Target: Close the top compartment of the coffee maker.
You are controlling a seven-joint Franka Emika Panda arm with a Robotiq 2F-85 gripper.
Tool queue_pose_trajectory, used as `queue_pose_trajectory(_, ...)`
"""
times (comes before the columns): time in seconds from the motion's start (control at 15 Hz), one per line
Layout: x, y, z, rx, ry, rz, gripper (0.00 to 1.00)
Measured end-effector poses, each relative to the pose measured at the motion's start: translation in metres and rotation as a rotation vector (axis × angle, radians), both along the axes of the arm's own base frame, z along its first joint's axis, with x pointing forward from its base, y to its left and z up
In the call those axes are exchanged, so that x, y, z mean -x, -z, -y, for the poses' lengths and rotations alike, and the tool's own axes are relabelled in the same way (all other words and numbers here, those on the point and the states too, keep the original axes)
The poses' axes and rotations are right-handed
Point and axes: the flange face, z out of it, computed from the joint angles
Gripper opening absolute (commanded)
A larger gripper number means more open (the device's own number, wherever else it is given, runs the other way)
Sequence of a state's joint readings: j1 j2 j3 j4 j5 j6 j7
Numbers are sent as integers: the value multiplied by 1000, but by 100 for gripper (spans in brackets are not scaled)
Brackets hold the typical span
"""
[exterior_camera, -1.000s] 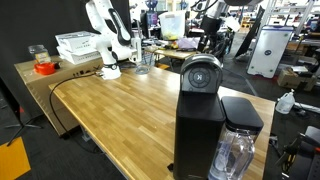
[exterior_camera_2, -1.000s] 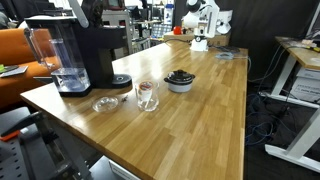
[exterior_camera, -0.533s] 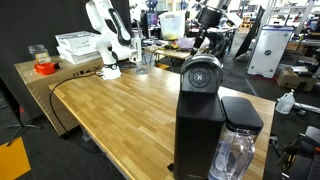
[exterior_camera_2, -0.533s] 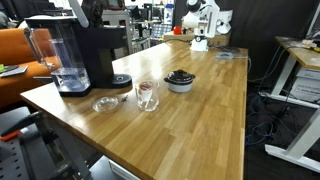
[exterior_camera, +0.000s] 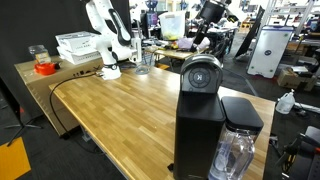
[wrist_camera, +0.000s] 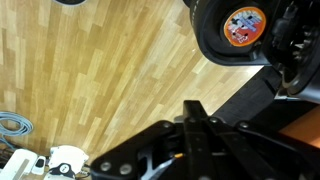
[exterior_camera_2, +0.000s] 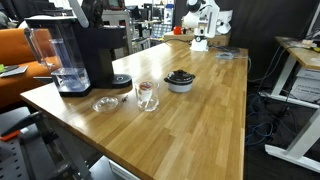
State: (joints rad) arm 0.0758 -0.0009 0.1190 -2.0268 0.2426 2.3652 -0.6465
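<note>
Coffee maker [exterior_camera: 199, 130] is sitting at a corner of the wooden table [exterior_camera: 120, 110], its rounded lid [exterior_camera: 201, 72] standing raised above the top. Gripper [wrist_camera: 193, 108] is hanging over the table, jaws pressed together on nothing.

Bright, even indoor light from overhead, no hard shadows. Wooden table [exterior_camera_2: 205, 125] shows a pale sheen toward its far end in an exterior view. Coffee maker [exterior_camera: 200, 125] reads as near-solid black with little surface detail. Background is small and soft. Wrist view: gripper [wrist_camera: 194, 112] is dark, close and blurred, while the table grain is sharper. All frames are low-res, with slight wide-angle stretch at the edges.
</note>
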Motion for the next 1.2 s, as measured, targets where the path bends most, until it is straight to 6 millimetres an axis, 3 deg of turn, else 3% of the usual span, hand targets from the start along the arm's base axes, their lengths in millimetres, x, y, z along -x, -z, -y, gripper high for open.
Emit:
queue_pose_trajectory(0.67, 13, -10, -13, -67, -97, 9, 1)
queue_pose_trajectory(1.2, 16, -9, -12, -65, -97, 1, 1)
